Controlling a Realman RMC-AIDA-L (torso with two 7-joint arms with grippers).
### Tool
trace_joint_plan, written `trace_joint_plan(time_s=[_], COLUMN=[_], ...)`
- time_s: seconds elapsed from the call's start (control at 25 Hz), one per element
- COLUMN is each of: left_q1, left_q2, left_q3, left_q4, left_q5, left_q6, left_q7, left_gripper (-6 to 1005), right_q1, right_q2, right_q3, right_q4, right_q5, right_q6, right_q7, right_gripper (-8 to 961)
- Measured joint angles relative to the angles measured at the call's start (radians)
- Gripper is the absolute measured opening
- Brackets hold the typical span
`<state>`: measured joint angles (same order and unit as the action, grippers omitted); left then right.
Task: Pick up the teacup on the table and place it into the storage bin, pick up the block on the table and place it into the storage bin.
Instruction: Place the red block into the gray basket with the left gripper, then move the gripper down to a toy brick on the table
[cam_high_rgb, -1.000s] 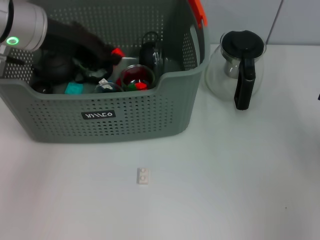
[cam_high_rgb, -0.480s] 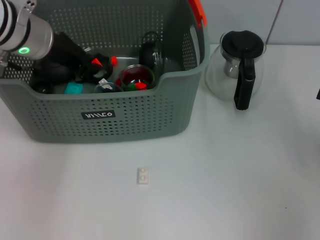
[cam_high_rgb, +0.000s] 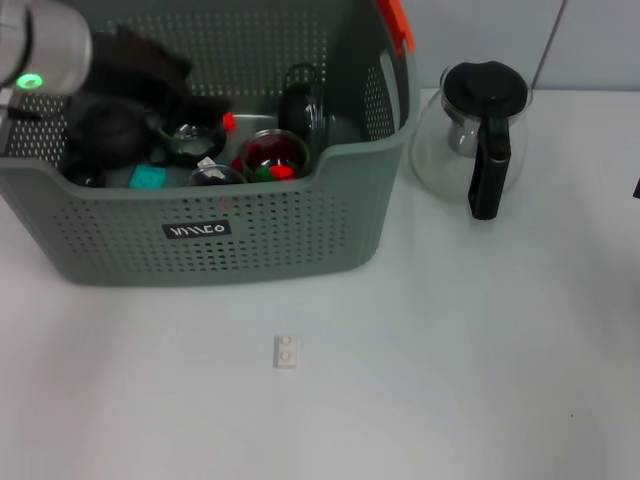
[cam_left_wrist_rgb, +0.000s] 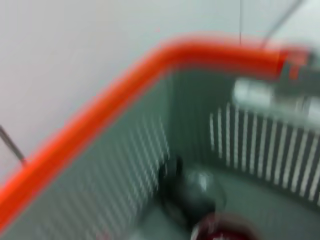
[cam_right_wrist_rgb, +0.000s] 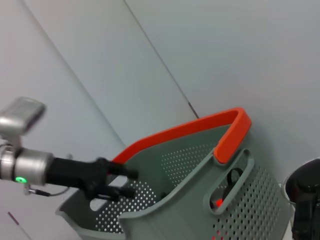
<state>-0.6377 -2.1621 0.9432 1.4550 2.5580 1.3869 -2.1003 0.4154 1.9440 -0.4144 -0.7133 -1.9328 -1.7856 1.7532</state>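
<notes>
The storage bin (cam_high_rgb: 330, 215) is a grey perforated basket with an orange handle (cam_high_rgb: 395, 22). Inside it a clear glass teacup (cam_high_rgb: 191, 141) rests among other items. My left gripper (cam_high_rgb: 165, 85) hovers over the bin's left half, above the teacup and apart from it. In the right wrist view the left gripper (cam_right_wrist_rgb: 125, 182) stands open with nothing between its fingers. A small white block (cam_high_rgb: 286, 351) lies on the table in front of the bin. The blurred left wrist view shows the bin's handle (cam_left_wrist_rgb: 125, 85) and inner wall. My right gripper is out of view.
A glass pot with a black lid and handle (cam_high_rgb: 482, 130) stands to the right of the bin. The bin also holds a red-tinted glass (cam_high_rgb: 272, 155), a teal piece (cam_high_rgb: 148, 177) and a black object (cam_high_rgb: 300, 100). White table surrounds the block.
My left gripper has shifted a little over the left side of the bin, at the same height. The glass teacup it covered now shows in the bin.
</notes>
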Motion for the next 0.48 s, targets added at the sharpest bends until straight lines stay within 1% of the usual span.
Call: trace_joint_plan(time_s=[0.08,0.16,0.24,0.36,0.48], left_q1=[0.037,0.056,0.063,0.080,0.099], left_q2=[0.005,0.008,0.008,0.006,0.001], left_q3=[-0.018,-0.060,-0.113,-0.143,-0.140], left_q4=[0.058,0.086,0.092,0.083,0.083], left_q5=[-0.110,-0.206,-0.286,-0.356,-0.364], left_q6=[0.042,0.119,0.225,0.356,0.476], left_q7=[0.011,0.037,0.070,0.110,0.139], left_gripper=[500,581,659,777,781], right_q1=[0.002,0.004,0.007,0.008,0.008], right_q2=[0.000,0.000,0.000,0.000,0.000], right_q3=[-0.001,-0.004,-0.006,-0.006,-0.004], right_q4=[0.000,0.000,0.000,0.000,0.000], right_q5=[0.000,0.000,0.000,0.000,0.000], right_q6=[0.000,0.002,0.003,0.003,0.001], right_q7=[0.000,0.000,0.000,0.000,0.001], right_gripper=[824,824,824,824,824])
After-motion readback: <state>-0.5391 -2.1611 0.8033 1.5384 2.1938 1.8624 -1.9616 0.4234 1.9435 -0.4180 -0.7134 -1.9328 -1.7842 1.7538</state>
